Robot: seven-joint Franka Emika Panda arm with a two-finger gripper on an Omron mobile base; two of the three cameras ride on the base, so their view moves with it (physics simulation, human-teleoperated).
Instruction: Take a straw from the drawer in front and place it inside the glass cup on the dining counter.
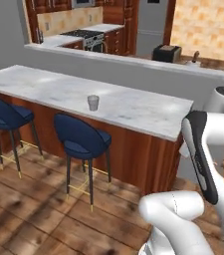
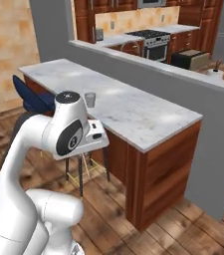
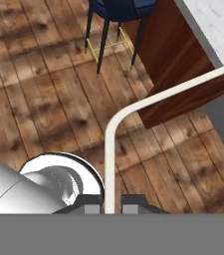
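The fingers are closed on the straw, which rises between the two dark tips at the bottom of the hand view, runs straight up, then bends and stretches away toward the upper right, ending near the corner of the tabletop. In this view the straw looks whitish rather than pink. Below it lies the wooden plank floor, and the legs of a blue bar stool show at the top. The glass cup stands upright on the white marble tabletop of the dining counter, near its front edge and roughly midway along its length, with nothing touching it; from the right base view the same cup sits just beyond the arm's upper joint. Two blue stools stand on the floor in front of the counter's wooden base. Behind the tabletop runs a raised grey ledge, and beyond it the kitchen with a stove and wooden cabinets.
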